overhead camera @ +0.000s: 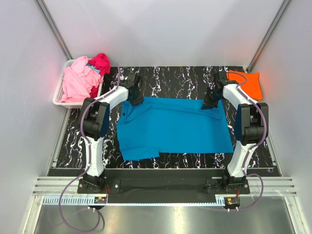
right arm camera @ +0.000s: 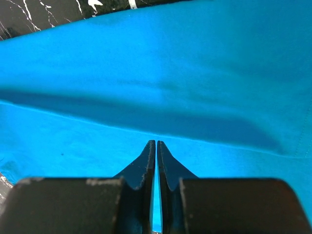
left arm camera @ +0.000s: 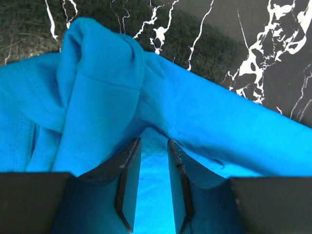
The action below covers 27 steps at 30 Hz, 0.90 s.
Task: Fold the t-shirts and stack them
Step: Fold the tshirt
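A turquoise-blue t-shirt [overhead camera: 175, 127] lies spread flat across the black marbled table [overhead camera: 170, 78]. My left gripper [overhead camera: 135, 97] is at its far left corner. In the left wrist view its jaws [left arm camera: 154, 142] stand a little apart, with bunched blue cloth [left arm camera: 97, 87] heaped over and between the fingertips. My right gripper [overhead camera: 210, 103] is at the far right corner. Its jaws [right arm camera: 156, 142] are pressed together on nothing, above the blue fabric [right arm camera: 146, 63]. An orange t-shirt [overhead camera: 247, 84] lies folded at the back right.
A white slatted basket [overhead camera: 58, 95] stands on the table's back left corner. It holds a crumpled light pink t-shirt [overhead camera: 78, 80] and a magenta one [overhead camera: 101, 63]. Grey walls close in on both sides and behind.
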Each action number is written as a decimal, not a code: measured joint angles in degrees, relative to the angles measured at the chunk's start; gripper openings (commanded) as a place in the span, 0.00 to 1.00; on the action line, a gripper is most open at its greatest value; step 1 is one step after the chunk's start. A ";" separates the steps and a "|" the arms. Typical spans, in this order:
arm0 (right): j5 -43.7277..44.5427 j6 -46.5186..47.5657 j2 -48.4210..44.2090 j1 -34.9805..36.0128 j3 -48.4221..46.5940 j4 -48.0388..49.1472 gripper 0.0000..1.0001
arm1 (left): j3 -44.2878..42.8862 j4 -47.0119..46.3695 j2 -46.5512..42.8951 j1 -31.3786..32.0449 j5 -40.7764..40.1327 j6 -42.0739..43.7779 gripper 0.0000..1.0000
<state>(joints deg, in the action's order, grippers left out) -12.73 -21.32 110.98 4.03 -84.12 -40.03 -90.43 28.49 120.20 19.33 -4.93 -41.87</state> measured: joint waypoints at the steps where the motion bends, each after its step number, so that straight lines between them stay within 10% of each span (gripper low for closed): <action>1: -0.11 -0.04 0.00 0.00 0.00 0.04 0.09 | -0.33 0.11 0.39 0.00 0.02 0.02 0.31; 9: -0.31 -0.15 0.00 0.00 0.00 0.37 0.09 | -0.72 0.74 1.44 0.00 0.11 0.04 0.27; 14: -0.33 -0.44 0.00 0.00 0.00 0.37 0.05 | -0.70 1.40 1.44 0.02 0.26 0.17 0.00; 27: -0.28 -1.60 -2.23 0.42 0.57 0.42 0.02 | 7.72 1.84 -7.52 1.29 -0.42 0.44 0.00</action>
<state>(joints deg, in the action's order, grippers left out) -13.02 -22.92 108.75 4.45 -83.55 -39.62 -82.72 30.33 112.68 20.62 -5.34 -41.43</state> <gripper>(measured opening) 0.033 0.012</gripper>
